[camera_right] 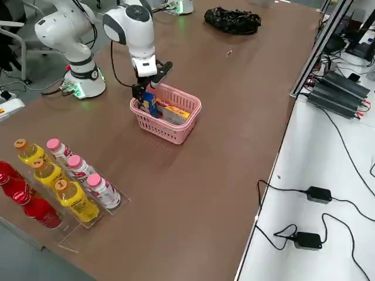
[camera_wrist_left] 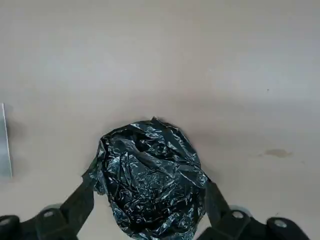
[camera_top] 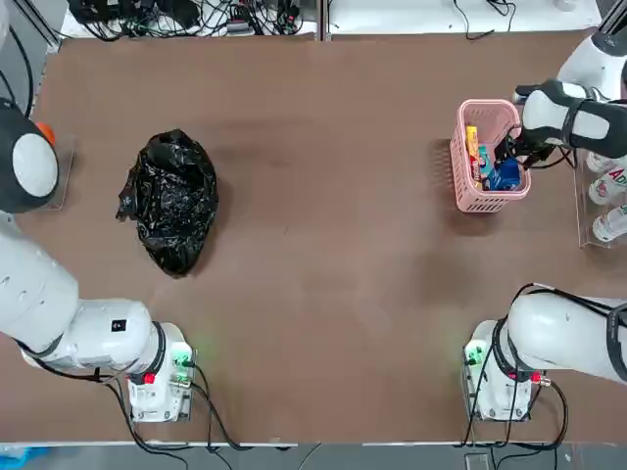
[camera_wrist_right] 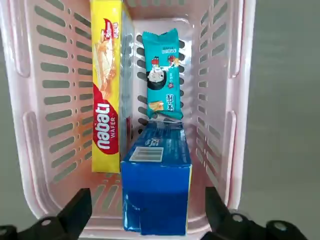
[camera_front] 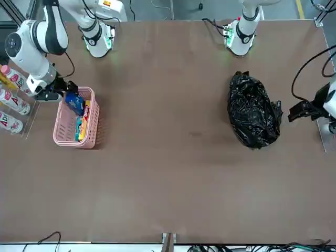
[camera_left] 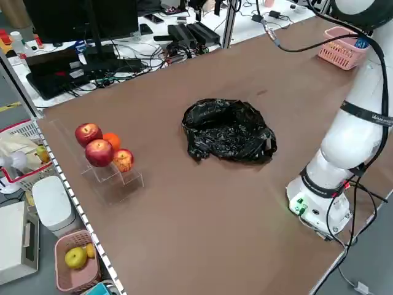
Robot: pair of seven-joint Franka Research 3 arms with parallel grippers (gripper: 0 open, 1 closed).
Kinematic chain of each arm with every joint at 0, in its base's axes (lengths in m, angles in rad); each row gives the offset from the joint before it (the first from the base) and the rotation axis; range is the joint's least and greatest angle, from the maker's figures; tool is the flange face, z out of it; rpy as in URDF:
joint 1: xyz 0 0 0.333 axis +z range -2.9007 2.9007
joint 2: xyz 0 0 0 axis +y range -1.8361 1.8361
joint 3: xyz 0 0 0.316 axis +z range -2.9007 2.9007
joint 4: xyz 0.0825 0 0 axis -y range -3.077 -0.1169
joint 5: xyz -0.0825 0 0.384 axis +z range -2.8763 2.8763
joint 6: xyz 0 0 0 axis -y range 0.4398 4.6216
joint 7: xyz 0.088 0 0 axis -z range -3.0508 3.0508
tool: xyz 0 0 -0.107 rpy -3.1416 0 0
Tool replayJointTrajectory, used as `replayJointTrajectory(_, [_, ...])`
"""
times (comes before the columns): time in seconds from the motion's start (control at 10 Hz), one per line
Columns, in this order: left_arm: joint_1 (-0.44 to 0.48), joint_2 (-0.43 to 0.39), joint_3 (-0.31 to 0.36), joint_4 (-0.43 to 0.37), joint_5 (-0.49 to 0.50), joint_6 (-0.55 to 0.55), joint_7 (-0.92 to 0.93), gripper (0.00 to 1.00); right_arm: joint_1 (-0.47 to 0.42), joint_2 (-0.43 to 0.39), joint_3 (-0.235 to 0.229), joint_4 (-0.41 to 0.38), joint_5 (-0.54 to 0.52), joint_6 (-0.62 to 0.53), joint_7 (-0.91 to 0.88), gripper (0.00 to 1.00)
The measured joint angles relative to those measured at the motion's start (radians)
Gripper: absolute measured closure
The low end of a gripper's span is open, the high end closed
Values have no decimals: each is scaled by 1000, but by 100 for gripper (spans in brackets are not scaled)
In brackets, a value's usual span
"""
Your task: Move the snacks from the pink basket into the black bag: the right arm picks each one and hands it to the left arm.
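The pink basket (camera_top: 457, 168) (camera_front: 65, 137) (camera_right: 176, 133) stands at the table's right side. All three snacks are in it: a blue box (camera_wrist_right: 156, 185) (camera_front: 75, 102) on end at one short wall, a flat yellow-orange wafer pack (camera_wrist_right: 106, 85) along a long wall, and a small teal packet (camera_wrist_right: 162, 75). My right gripper (camera_wrist_right: 147, 195) (camera_top: 511, 152) hangs open just over the basket, its fingers either side of the blue box without touching it. The wrinkled black bag (camera_top: 174, 201) (camera_wrist_left: 150, 175) lies at the left. My left gripper (camera_wrist_left: 149, 182) (camera_front: 296, 111) is open, high above it, holding nothing.
A clear rack of white and coloured bottles (camera_right: 70, 181) (camera_top: 607, 186) sits right of the basket, close to the right arm. Apples and an orange (camera_left: 101, 150) rest on a clear stand at the table's left edge. Cables (camera_top: 196, 15) line the far side.
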Motion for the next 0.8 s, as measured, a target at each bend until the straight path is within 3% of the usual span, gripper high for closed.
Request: replayJointTrajectory(0.8, [-5,0,-5,0,-1,9,-14,1,3,32,0,-35,0,85,0,0])
